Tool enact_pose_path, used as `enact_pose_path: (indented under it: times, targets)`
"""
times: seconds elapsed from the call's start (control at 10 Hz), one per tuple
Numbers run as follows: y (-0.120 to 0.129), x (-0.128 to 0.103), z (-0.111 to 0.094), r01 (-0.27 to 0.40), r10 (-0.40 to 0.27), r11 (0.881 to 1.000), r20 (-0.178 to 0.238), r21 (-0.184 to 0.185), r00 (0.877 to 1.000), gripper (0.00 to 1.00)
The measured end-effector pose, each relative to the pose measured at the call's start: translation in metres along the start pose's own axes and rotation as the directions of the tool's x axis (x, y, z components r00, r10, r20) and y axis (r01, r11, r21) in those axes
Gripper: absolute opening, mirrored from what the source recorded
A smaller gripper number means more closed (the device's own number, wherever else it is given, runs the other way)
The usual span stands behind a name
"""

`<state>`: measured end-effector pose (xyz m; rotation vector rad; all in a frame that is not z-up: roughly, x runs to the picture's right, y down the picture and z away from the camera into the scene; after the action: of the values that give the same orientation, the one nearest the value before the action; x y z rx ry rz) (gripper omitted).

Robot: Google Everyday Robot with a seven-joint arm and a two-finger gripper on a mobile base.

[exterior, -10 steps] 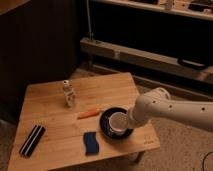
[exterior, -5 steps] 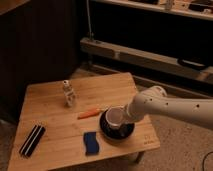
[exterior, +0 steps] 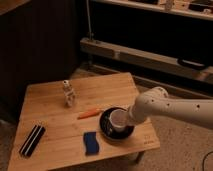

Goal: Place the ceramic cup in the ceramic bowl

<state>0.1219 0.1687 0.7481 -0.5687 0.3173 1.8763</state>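
The black ceramic bowl (exterior: pixel 107 129) sits on the wooden table (exterior: pixel 50 97) near its front right corner. The white ceramic cup (exterior: pixel 119 121) is held roughly upright over the bowl, its open rim facing up. My gripper (exterior: pixel 126 120) comes in from the right on a white arm (exterior: pixel 170 107) and is at the cup, right over the bowl's right half. The arm's end hides the fingers.
A blue sponge (exterior: pixel 91 142) lies just left of the bowl near the front edge. An orange carrot-like piece (exterior: pixel 89 113) lies left of the bowl. A small white figurine-like bottle (exterior: pixel 68 94) stands mid-table. A black striped object (exterior: pixel 32 140) lies at front left.
The cup and gripper have shifted slightly right and down over the bowl. The other objects have not moved.
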Motion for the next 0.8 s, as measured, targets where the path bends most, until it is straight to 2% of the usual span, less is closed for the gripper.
enact_pose_path:
  times: [0.2, 0.4, 0.6, 0.7, 0.8]
  targets:
    - [-0.005, 0.0, 0.003, -0.034, 0.034, 0.999, 0.006, -0.024, 0.999, 0.31]
    - [-0.011, 0.0, 0.008, -0.066, 0.067, 0.994, 0.006, -0.084, 0.998, 0.52]
    - [-0.004, -0.001, 0.012, -0.06, 0.061, 0.993, 0.003, -0.104, 0.998, 0.73]
    - [-0.002, -0.003, 0.012, -0.056, 0.057, 0.993, 0.004, -0.106, 0.998, 0.79]
    - [0.005, -0.005, 0.012, -0.042, 0.043, 0.994, 0.005, -0.103, 0.999, 0.8]
